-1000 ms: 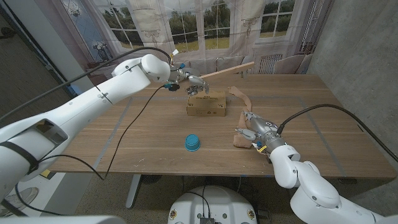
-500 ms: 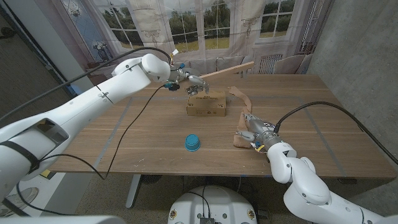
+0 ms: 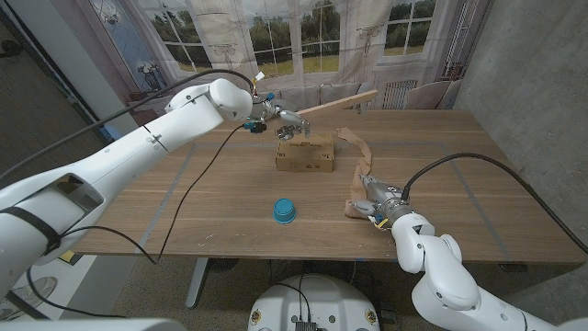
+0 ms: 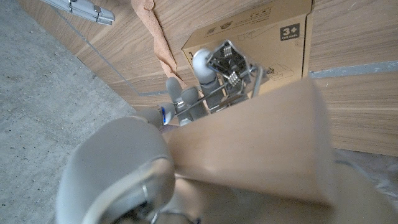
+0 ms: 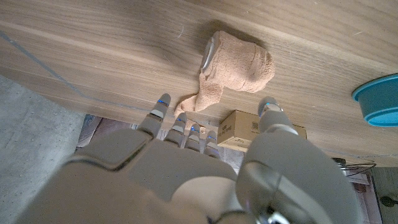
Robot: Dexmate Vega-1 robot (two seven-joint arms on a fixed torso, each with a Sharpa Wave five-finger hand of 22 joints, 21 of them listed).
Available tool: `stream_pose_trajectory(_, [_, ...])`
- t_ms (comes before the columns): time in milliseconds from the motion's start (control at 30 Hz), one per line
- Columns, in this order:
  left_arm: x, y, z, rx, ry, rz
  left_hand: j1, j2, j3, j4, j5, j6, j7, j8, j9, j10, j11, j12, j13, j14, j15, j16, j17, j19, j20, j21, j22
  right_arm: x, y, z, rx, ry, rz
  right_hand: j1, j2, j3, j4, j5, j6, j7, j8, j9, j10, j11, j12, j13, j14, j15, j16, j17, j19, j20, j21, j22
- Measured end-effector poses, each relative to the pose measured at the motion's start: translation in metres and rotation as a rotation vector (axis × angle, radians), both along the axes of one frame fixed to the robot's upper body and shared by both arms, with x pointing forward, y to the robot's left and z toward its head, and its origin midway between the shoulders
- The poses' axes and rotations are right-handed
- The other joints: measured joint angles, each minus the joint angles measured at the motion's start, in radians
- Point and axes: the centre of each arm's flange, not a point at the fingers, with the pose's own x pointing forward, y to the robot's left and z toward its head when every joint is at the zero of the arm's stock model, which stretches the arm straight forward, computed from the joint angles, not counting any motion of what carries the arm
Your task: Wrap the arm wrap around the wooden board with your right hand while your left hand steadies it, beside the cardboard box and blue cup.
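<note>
My left hand [image 3: 278, 119] grips one end of the long wooden board [image 3: 337, 103] and holds it in the air over the far side of the table, slanting up to the right. In the left wrist view the board [image 4: 249, 146] runs past the fingers [image 4: 214, 65]. The tan arm wrap [image 3: 355, 147] trails from behind the cardboard box [image 3: 305, 154] to a roll [image 3: 355, 206] lying on the table. My right hand [image 3: 377, 199] hovers just beside that roll, fingers spread and empty; its fingertips [image 5: 158, 102] stop short of the roll [image 5: 239, 62]. The blue cup [image 3: 285, 211] stands near the front.
The cardboard box [image 4: 261, 34] lies below the raised board, with the wrap strip [image 4: 155, 31] beside it. The blue cup [image 5: 379, 99] stands a short way from the roll. Bare table [image 3: 459, 175] stretches to the right.
My right hand has edged a little closer to the wrap roll as its forearm shifted. The left hand and board hold still.
</note>
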Motion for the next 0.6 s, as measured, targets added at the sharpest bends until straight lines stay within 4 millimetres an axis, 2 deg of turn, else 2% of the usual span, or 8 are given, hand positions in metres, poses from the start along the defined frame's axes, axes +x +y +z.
stream_pose_trajectory(67, [-0.0001, 0.0003, 0.0001, 0.000, 0.000, -0.001, 0.000, 0.000, 0.000, 0.000, 0.000, 0.000, 0.000, 0.000, 0.000, 0.000, 0.000, 0.001, 0.000, -0.001, -0.001, 0.001, 0.000, 0.000, 0.000, 0.000, -0.004, 0.0001, 0.0010, -0.0015, -0.006, 0.007, -0.005, 0.006, -0.001, 0.004, 0.004, 0.000, 0.000, 0.000, 0.000, 0.000, 0.000, 0.000, 0.000, 0.000, -0.005, -0.002, 0.000, 0.000, 0.000, 0.000, 0.000, 0.000])
stream_pose_trajectory(367, [-0.0006, 0.0007, 0.0006, 0.000, 0.001, -0.003, -0.003, 0.003, 0.000, 0.000, 0.000, 0.000, 0.000, 0.008, 0.000, 0.000, 0.000, 0.006, 0.000, -0.002, -0.002, 0.008, 0.000, 0.000, 0.000, 0.000, -0.007, 0.0022, 0.0047, -0.0072, -0.035, 0.039, -0.030, 0.053, -0.007, 0.017, 0.000, 0.007, -0.016, 0.006, 0.000, 0.000, -0.020, -0.005, 0.000, 0.000, -0.026, -0.002, -0.007, 0.000, -0.004, -0.004, -0.004, 0.000])
stream_pose_trajectory(600, [-0.0008, 0.0004, 0.0005, 0.001, 0.001, -0.006, -0.003, 0.003, 0.000, 0.000, 0.000, 0.000, 0.000, 0.008, -0.001, 0.000, 0.000, 0.014, 0.000, -0.003, -0.003, 0.016, 0.000, -0.009, 0.002, 0.016, -0.008, 0.0044, 0.0063, -0.0094, -0.056, 0.057, -0.052, 0.070, -0.014, 0.021, 0.004, 0.007, -0.021, 0.000, 0.004, 0.000, -0.030, -0.005, 0.000, 0.000, -0.036, -0.004, -0.011, 0.000, -0.004, -0.004, -0.012, 0.000])
